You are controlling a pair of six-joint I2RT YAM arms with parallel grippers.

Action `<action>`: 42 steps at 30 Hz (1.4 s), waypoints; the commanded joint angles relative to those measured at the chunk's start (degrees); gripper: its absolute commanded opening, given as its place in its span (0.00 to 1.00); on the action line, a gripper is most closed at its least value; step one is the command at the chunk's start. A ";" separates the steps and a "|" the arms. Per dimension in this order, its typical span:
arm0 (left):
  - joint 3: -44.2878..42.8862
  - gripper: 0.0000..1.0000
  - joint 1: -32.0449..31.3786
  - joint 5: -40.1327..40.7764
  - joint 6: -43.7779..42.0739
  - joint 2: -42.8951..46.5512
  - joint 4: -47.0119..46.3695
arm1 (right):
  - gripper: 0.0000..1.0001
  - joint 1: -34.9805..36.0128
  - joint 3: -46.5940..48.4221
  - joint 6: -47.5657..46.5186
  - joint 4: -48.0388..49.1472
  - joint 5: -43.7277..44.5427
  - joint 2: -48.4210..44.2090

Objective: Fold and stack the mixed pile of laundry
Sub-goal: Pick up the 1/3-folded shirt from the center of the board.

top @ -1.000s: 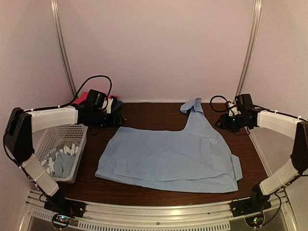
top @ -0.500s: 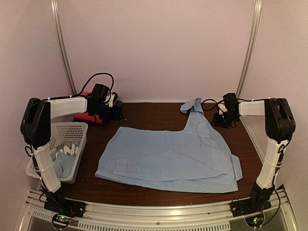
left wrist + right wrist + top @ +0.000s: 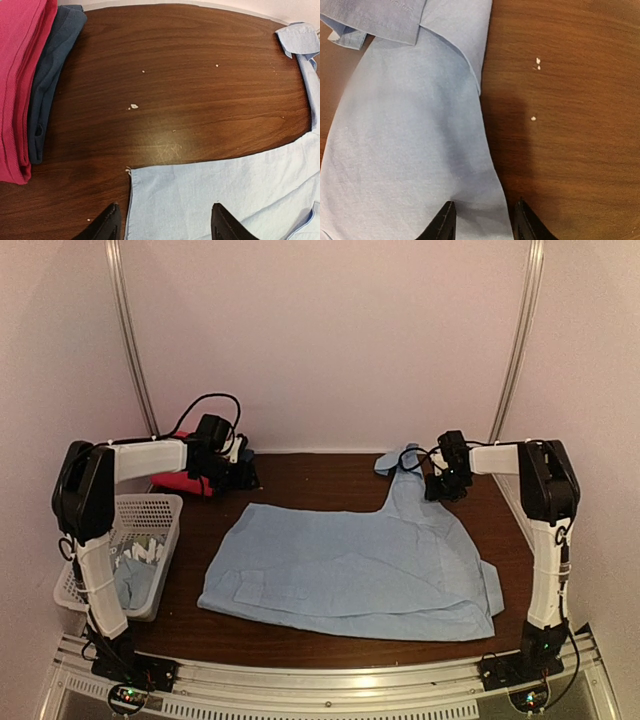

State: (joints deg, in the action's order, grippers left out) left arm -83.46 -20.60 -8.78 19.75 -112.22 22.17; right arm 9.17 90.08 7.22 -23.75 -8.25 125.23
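Note:
A large plain light blue shirt (image 3: pixel 345 565) lies spread flat on the dark wooden table, one sleeve reaching to the far right (image 3: pixel 400 462). My left gripper (image 3: pixel 240 480) is open and low over the shirt's far left corner (image 3: pixel 131 172), its jaws either side of that corner in the left wrist view (image 3: pixel 165 220). My right gripper (image 3: pixel 437 490) is open over the sleeve; in the right wrist view (image 3: pixel 484 217) its jaws straddle the sleeve's right edge (image 3: pixel 490 165). A light blue garment with white print (image 3: pixel 130 565) lies in the basket.
A white perforated basket (image 3: pixel 160 505) stands at the left edge. Folded magenta cloth (image 3: pixel 20 75) and dark blue cloth (image 3: pixel 50 75) lie stacked at the far left, close behind my left gripper. Bare wood (image 3: pixel 190 90) shows behind the shirt.
My right gripper has moved left from the table's right edge onto the sleeve. My left gripper has shifted slightly back. The shirt has not moved.

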 commanded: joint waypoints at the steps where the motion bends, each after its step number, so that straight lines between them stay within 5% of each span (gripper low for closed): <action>1: -3.16 0.62 0.78 0.54 -1.10 -1.32 0.98 | 0.41 1.60 3.62 -1.67 -4.88 2.79 3.26; 4: -3.36 0.62 0.91 0.81 -1.11 -1.60 1.29 | 0.34 2.15 4.15 -1.69 -5.95 2.91 4.51; 10: -4.61 0.58 1.13 2.80 -2.66 -3.05 2.79 | 0.00 2.17 4.36 -2.08 -7.27 3.67 4.31; 18: -6.24 0.38 2.14 0.99 -4.94 -7.80 6.04 | 0.00 0.80 3.85 -1.53 -5.20 6.84 0.35; 30: -8.94 0.53 2.06 -4.28 -4.83 -13.78 2.75 | 0.00 -0.12 10.27 -0.98 -5.55 4.28 3.68; 42: -13.91 0.47 2.06 -6.04 -5.03 -18.59 2.02 | 0.00 0.10 17.56 -1.80 -7.70 3.03 7.89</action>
State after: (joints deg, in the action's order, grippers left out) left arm -96.25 -18.74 -13.58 15.46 -129.27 25.69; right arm 9.23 105.12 5.76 -30.57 -4.91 131.74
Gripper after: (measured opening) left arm 0.493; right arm 0.008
